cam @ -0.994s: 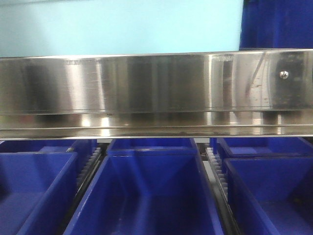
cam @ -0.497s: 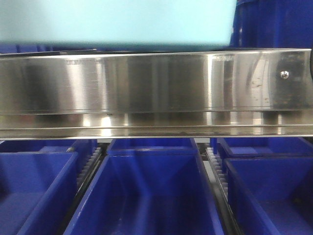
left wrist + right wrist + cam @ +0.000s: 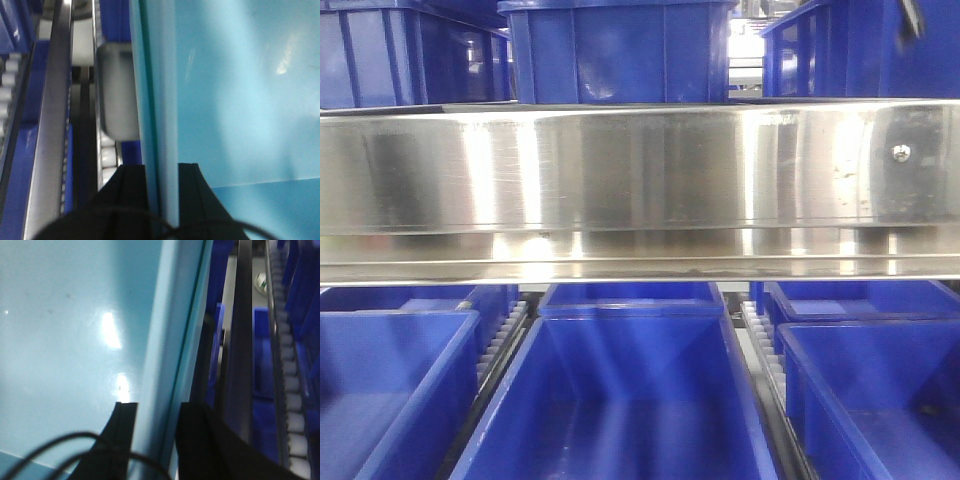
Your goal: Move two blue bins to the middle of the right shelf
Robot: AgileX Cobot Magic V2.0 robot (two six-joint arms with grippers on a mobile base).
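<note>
The smooth-walled, thick-rimmed pale light-blue bin [image 3: 240, 100] is held by its rim.

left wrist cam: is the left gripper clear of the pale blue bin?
No, the left gripper has one black finger on each side of the light-blue bin at its rim, closed against it.

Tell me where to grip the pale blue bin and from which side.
Grip the thick rim of the pale blue bin on its two opposite side walls, one arm per side, with the fingers straddling the wall. The left gripper and right gripper clamp it so; the smooth walls offer no other hold.
</note>
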